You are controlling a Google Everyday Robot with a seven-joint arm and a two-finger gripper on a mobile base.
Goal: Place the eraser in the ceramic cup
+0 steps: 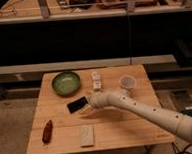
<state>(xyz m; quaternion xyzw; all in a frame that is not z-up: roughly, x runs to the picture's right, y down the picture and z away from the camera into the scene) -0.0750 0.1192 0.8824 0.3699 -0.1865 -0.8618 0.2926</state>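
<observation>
The eraser [76, 104] lies flat on the table [119, 134], not yet lifted, so the grasp looks like the step in hand. Just right of it sits the gripper [86, 109], jaws apart. Next it must clamp, lift and carry right to the cup [127, 82].

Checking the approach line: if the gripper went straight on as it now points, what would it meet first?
Most likely the eraser, lying on the table just beyond the gripper; the depth between them is unclear.
</observation>
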